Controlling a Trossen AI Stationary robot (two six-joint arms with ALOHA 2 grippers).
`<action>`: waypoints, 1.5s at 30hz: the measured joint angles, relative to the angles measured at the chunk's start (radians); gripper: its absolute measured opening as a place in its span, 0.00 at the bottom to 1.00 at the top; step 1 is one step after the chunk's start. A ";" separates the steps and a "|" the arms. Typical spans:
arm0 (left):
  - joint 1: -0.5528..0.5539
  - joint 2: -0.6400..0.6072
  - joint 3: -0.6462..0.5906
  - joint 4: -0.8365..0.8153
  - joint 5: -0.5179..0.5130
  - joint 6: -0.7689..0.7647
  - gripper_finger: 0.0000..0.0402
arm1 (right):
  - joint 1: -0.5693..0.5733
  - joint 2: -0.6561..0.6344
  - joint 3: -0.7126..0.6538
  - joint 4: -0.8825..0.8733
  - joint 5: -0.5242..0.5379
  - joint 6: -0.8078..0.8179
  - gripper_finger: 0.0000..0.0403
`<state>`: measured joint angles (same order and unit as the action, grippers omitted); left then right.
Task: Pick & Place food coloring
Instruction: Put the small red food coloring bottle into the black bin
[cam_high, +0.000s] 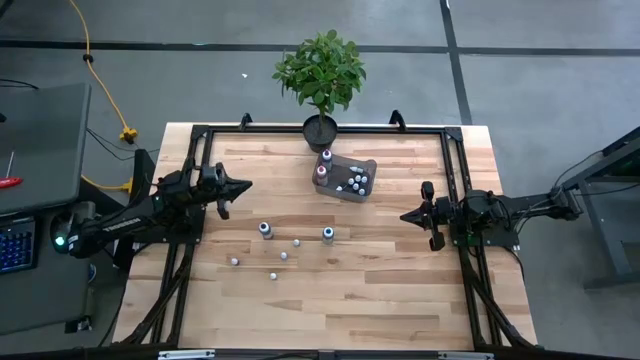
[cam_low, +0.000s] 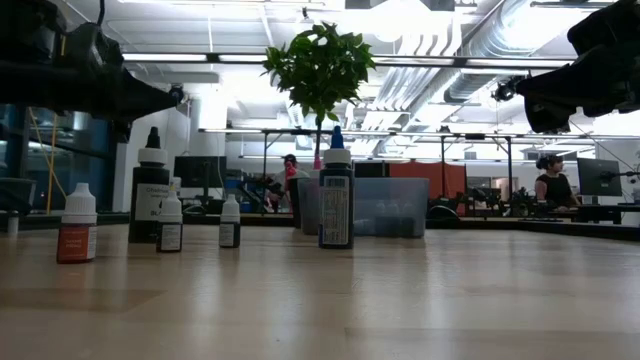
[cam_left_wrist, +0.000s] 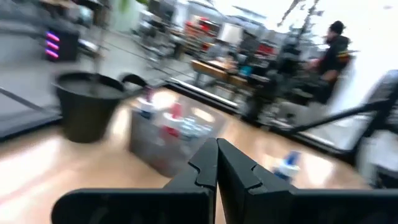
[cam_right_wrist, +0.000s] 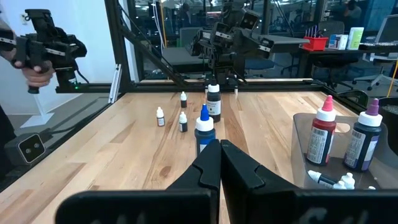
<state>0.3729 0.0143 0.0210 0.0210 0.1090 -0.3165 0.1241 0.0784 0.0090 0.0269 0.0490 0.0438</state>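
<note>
**Bottle count: six loose on table, rest in bin**

Nearest the low camera stand the loose bottles on the bare table. Six are counted from above, between the two arms:
- one dark bottle, upright, toward the left arm;
- one blue-capped bottle, upright, near the table's middle;
- four tiny white-capped bottles, scattered just in front of those two, none touching another.

The low view shows five of these standing upright, one with a red label.

Bin: clear, rectangular, toward the rear of the table, just in front of the plant pot. It holds more bottles. Two stand upright at its pot-side end, one red-capped and one purple-capped. Several small ones lie on its floor; their number cannot be told.

Left gripper: raised above the table's left side, fingers pressed together, holding nothing.

Right gripper: raised above the table's right side, fingers likewise together and empty, well apart from every bottle.

People are visible in the room beyond the table.
</note>
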 joint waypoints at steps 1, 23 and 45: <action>0.000 0.000 0.005 0.000 0.035 -0.022 0.00 | 0.000 0.000 0.000 0.000 0.000 0.000 0.00; 0.000 0.093 0.313 -0.180 0.152 0.001 0.00 | 0.000 0.000 0.000 0.000 0.000 0.000 0.00; -0.266 0.894 1.120 -1.339 -0.114 -0.059 0.00 | 0.000 0.000 0.000 0.000 0.000 0.000 0.00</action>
<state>0.1072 0.9085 1.1410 -1.3180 -0.0048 -0.3756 0.1242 0.0784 0.0086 0.0269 0.0490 0.0441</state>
